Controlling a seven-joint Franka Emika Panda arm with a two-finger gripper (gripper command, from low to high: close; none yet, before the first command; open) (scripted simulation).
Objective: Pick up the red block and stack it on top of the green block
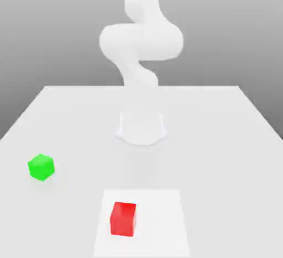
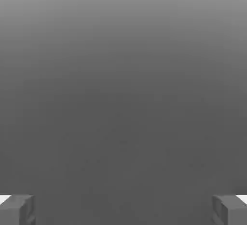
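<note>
A white table (image 1: 221, 141) is seen in the exterior view, stretching from the near edge back to a grey backdrop. The red block (image 1: 123, 218) is placed close to the near edge, a little toward the exterior view's left of the middle, and it rests on a paler square patch (image 1: 160, 224) marked on the tabletop. The green block (image 1: 41, 167) is set farther back and well toward the exterior view's left — clearly apart from the red one, with bare table between them. Both cubes sit flat on the surface, neither stacked on anything and neither touched by anything.

The robot arm (image 1: 141, 41) is mounted on a round base (image 1: 141, 129) near the middle of the table, behind both blocks. It rises from that base, bends through a thick elbow, and is carried up past the top of the picture.

In the hand view, the gripper (image 2: 123, 209) is seen by its two grey fingertips (image 2: 17, 209), which are placed at opposite edges of the picture — the jaws are spread as wide as they go. Nothing is held between them; only plain grey ground is seen in the gap, and neither block is reached.
</note>
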